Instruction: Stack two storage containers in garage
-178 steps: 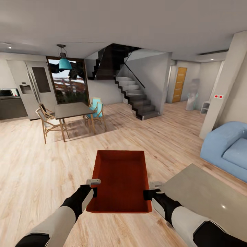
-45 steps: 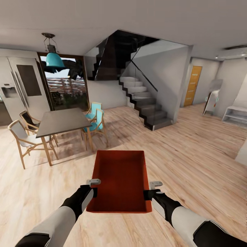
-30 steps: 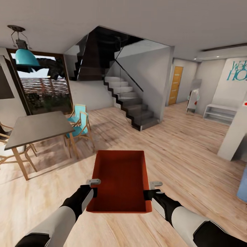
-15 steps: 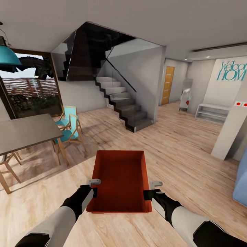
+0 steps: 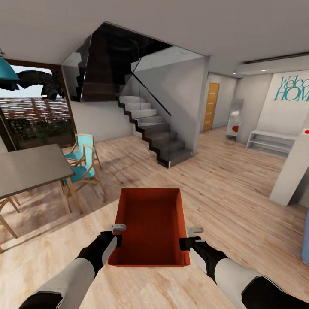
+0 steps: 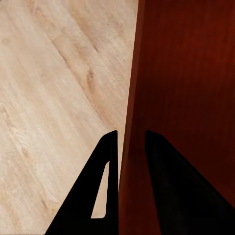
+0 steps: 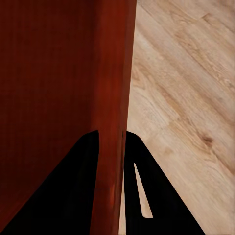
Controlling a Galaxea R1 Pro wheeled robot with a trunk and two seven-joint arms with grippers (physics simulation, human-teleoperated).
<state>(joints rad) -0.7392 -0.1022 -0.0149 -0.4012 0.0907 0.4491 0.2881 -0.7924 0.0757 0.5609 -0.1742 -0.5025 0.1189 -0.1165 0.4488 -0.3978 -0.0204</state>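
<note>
Two long robot arms reach out in front. Each one has a smooth, pale grey-white sleeve that looks like hard shell, with a black band near the elbow end. Closer to the tip, each arm turns black and gets thinner, like a dark glove. The black left gripper [image 5: 116, 234] has a small light grey metal tab on top with tiny holes in it. The black right gripper [image 5: 185, 237] has the same grey tab. Up close, the black pointed fingers [image 6: 105, 188] are flat, shaped like wedges, and one has a narrow slot cut through it.
</note>
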